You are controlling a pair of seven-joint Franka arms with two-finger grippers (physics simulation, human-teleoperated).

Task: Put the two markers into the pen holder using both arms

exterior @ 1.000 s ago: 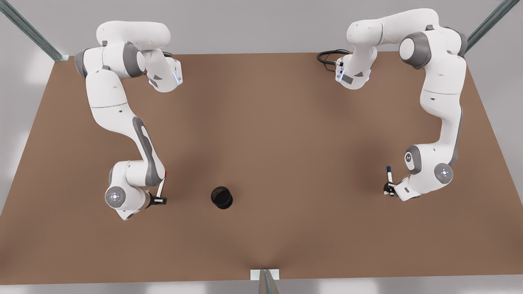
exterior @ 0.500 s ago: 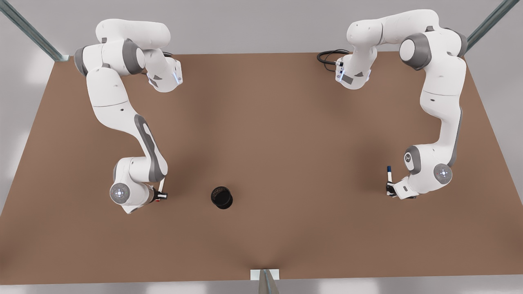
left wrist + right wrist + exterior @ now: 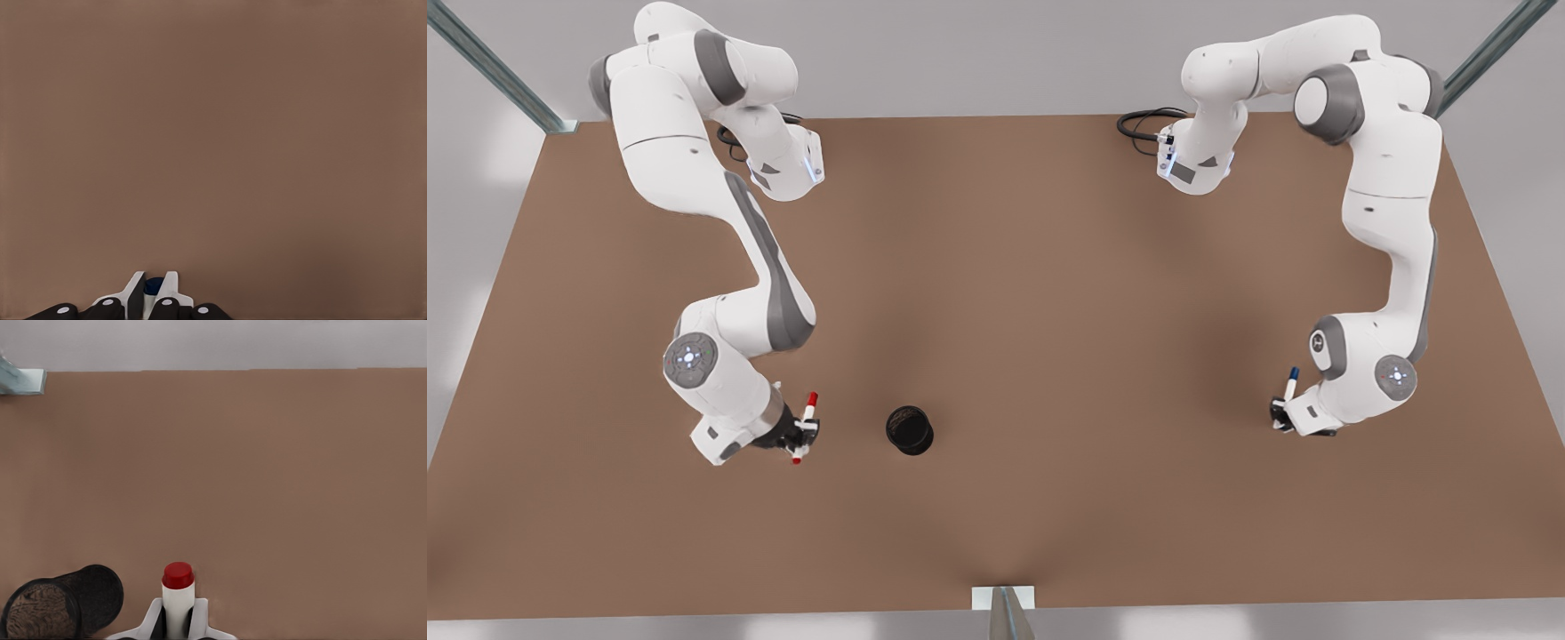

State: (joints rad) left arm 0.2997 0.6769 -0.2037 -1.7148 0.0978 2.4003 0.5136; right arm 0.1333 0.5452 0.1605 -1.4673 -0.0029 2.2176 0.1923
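Red-capped marker (image 3: 178,597) sits clamped in the right pincer (image 3: 177,621), pen holder (image 3: 63,601) just beside it; right wrist view looks into the cup's mouth, front view gives its spot mid-desk (image 3: 1049,293). Left pincer (image 3: 153,293) grips the blue marker (image 3: 153,286), barrel hidden in the wrist view; front view shows it (image 3: 1288,385) tilted, well apart from the holder (image 3: 910,429).
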